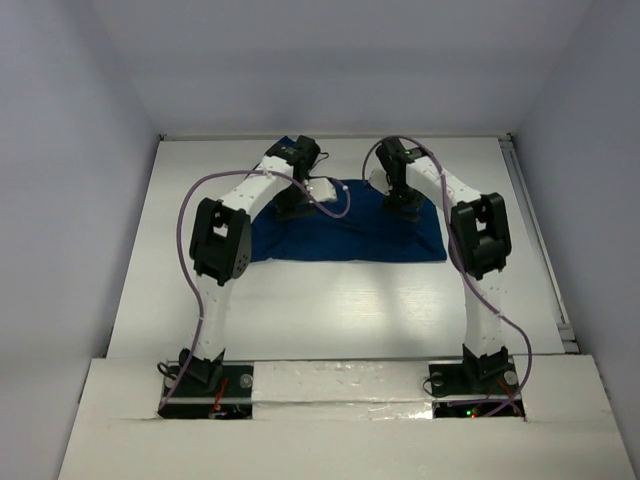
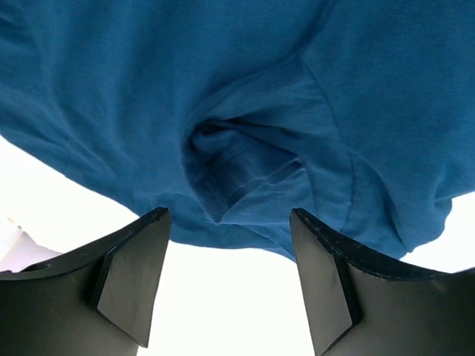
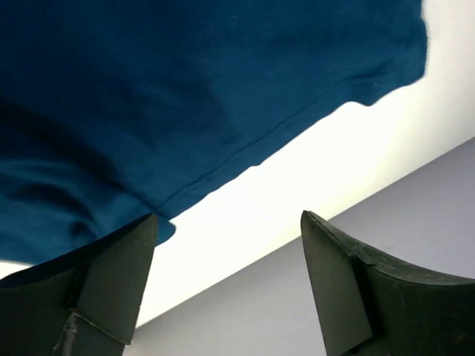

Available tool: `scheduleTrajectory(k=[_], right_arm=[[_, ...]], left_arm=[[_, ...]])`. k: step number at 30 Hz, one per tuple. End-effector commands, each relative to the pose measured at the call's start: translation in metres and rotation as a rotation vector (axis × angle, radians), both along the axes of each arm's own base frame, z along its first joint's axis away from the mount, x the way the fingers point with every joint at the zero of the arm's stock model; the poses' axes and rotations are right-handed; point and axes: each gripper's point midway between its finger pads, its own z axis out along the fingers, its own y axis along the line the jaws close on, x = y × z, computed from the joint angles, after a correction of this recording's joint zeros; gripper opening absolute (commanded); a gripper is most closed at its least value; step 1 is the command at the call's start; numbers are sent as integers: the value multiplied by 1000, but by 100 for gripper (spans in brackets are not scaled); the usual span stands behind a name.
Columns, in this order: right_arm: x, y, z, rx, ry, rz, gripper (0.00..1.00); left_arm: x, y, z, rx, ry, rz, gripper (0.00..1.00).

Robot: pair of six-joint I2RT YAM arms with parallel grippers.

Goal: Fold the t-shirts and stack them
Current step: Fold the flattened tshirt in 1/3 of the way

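Item: 1 dark blue t-shirt [image 1: 350, 235], laid out as a wide, roughly rectangular shape.
Location: on the white bench [image 1: 330, 300], in its far half, between the 2 arms.
Cloth, left part: in the left wrist view, bunched into a small hollow, with seams and a hem folded around it.
Cloth, right part: in the right wrist view, smooth, with a stitched hem running diagonally. Bare bench lies beyond it and a grey wall [image 3: 415, 215] past that.
Left tool [image 2: 228, 216]: jaws parted, nothing between them. The tips hang close over the bunched cloth.
Right tool [image 3: 228, 216]: jaws spread wide, holding nothing. 1 finger [image 3: 111, 282] sits by the hem, the other over bare bench.
Arms: both are bent over the shirt's far edge, left on its left part, right on its right part.
Cables [image 1: 185, 230]: 1 purple lead loops along each arm.
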Motion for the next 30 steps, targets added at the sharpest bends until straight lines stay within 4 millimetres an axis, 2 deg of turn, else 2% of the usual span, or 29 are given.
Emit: scheduleTrajectory(k=[1, 2, 3, 4, 5, 9, 13, 15, 22, 28, 29, 30], right_arm=[[21, -1, 35, 39, -144, -38, 82], [11, 2, 33, 64, -100, -31, 79], [-4, 14, 26, 140, -19, -2, 75], [-27, 11, 19, 140, 76, 4, 71], [-35, 10, 27, 156, 73, 15, 66], [-62, -2, 29, 130, 96, 44, 59], [-91, -6, 28, 151, 159, 57, 60], [-101, -8, 20, 147, 190, 61, 59], [-113, -10, -11, 131, 299, 53, 59], [-110, -11, -25, 110, 320, 48, 58], [-109, -10, -26, 110, 320, 48, 56], [-109, -11, -27, 104, 324, 45, 50]], left_arm=[[-16, 6, 28, -41, -6, 19, 62], [-19, 6, 32, -54, -13, 22, 62], [-20, 5, 34, -67, -15, 24, 61], [-23, 2, 36, -89, -7, 22, 61], [-27, 1, 42, -105, -13, 24, 59], [-38, -5, 56, -175, -16, 26, 54], [-45, -14, 70, -260, -38, 21, 56], [-52, -19, 73, -302, -33, 13, 58], [-61, -20, 68, -328, -16, 23, 57], [-68, -27, 66, -376, 3, 21, 57], [-70, -26, 61, -370, 11, 23, 57], [-70, -25, 60, -368, 12, 24, 57]])
